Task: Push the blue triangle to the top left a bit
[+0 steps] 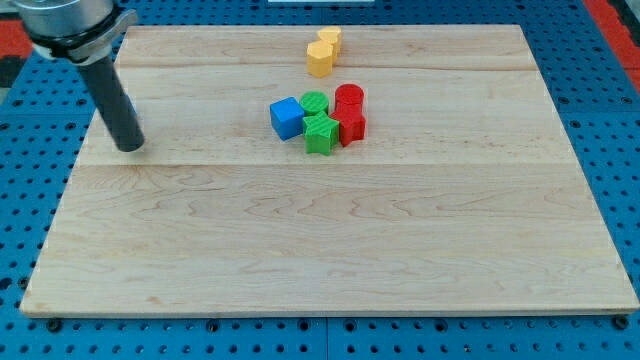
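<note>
A pale wooden tabletop (330, 250) fills most of the view, lying on a blue pegboard surface (620, 150) that shows around its edges. My tip (130, 147) rests on the wood near the view's left edge, in the upper half, at the end of a dark rod (112, 95) that slants up toward the view's top left. The arm carries no fingers at all, only this rod, so there is nothing to open, close or hold. The blue block (286, 117) sits near the middle of the tabletop's upper half, well apart from my tip and to its right in the view; it looks more like a cube than a triangle from here, and its exact shape cannot be settled. Touching it on the view's right is a tight cluster: a green round block (314, 102) behind, a green block (320, 134) in front whose shape is hard to make out, a red round block (348, 97) at the back right, and a red block (351, 126) in front of that. Above this cluster, near the view's top edge, two yellow blocks stand touching each other, one (319, 58) slightly in front of the other (329, 38), both apart from the cluster.
</note>
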You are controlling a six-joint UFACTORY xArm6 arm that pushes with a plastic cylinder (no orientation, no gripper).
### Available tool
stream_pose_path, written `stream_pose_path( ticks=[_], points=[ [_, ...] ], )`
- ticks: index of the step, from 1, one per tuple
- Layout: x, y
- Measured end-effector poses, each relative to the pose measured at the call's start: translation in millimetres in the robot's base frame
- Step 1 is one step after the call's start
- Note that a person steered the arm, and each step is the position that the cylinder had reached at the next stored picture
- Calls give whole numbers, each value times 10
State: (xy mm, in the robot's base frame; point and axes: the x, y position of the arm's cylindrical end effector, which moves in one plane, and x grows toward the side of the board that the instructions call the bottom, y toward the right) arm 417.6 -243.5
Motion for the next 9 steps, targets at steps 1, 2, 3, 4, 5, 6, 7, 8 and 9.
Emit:
stream_pose_path(
  ticks=[1,2,3,4,5,6,7,8,9],
  points=[
    [-202,-614],
    [-364,-602],
    [-860,-273],
    [-911,409],
    [-1022,-11],
    [-861,-322],
    [-688,-241],
    [-620,269],
    [-615,647]
  ],
)
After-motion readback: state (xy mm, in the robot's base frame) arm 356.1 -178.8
